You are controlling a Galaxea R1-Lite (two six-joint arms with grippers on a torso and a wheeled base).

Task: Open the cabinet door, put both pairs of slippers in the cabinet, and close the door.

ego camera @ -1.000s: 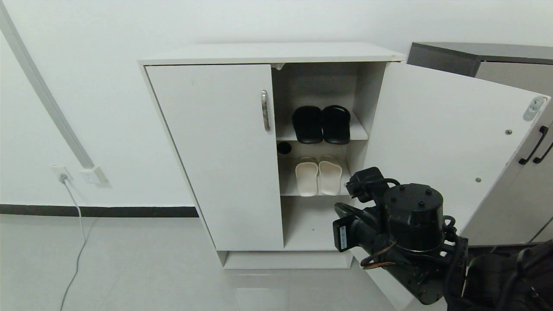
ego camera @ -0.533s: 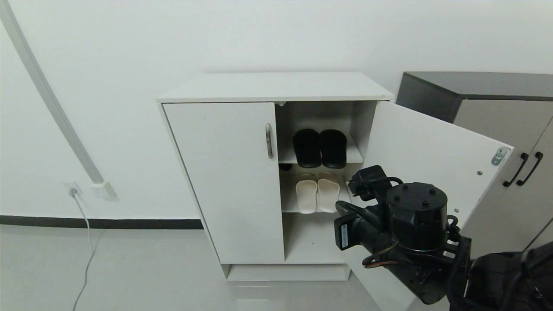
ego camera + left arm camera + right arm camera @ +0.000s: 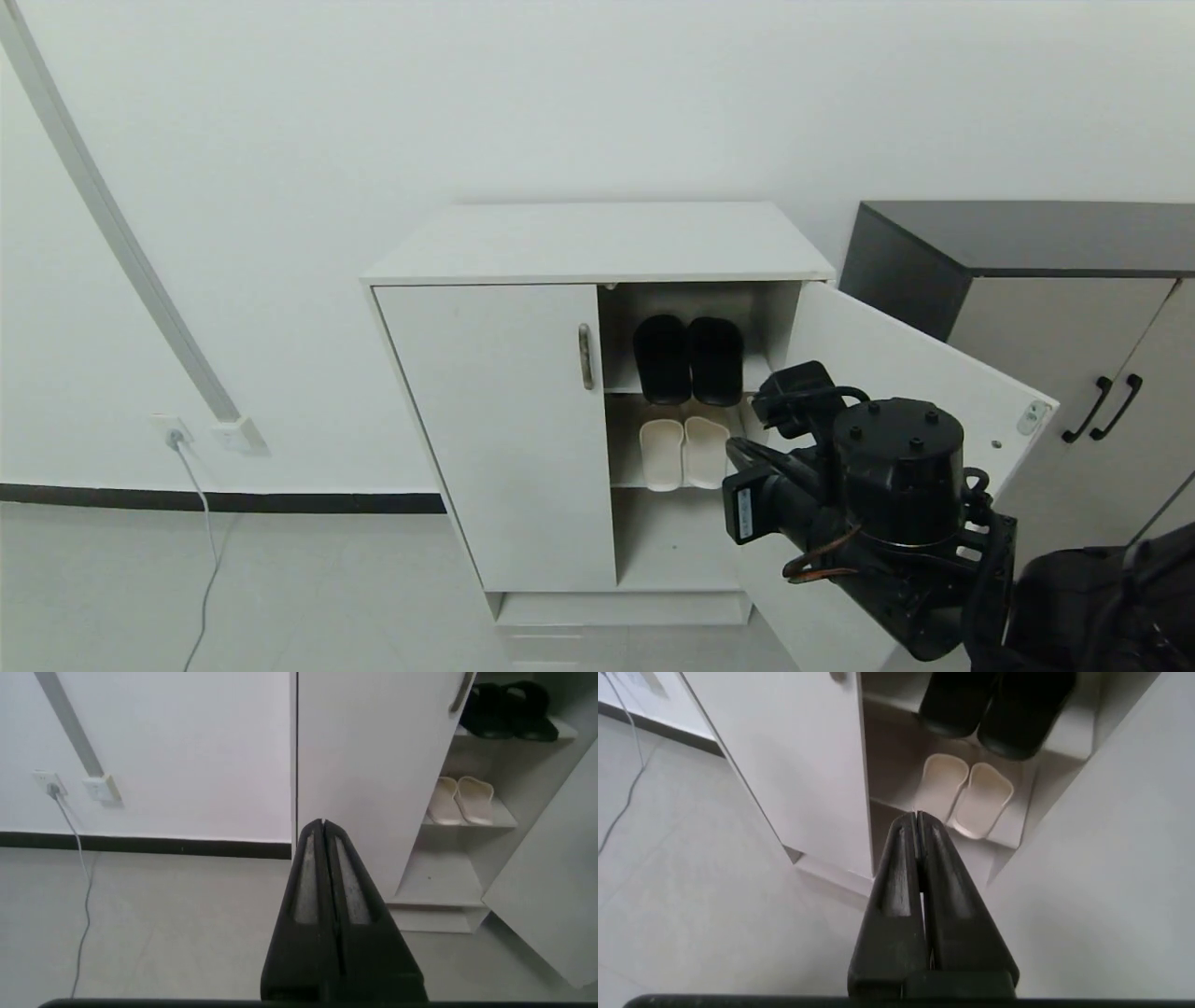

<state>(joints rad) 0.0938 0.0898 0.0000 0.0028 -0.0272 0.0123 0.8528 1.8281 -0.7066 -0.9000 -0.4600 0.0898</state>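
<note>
White cabinet (image 3: 597, 243), R door (image 3: 896, 359) ajar; black slippers (image 3: 689, 359) over cream slippers (image 3: 683, 453); L hand (image 3: 322, 829), R hand (image 3: 918, 819) closed, empty.

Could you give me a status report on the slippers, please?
Left gripper shut, right gripper shut, both empty. Black slippers shelved above cream slippers. White cabinet door open; right arm near its inner face.
</note>
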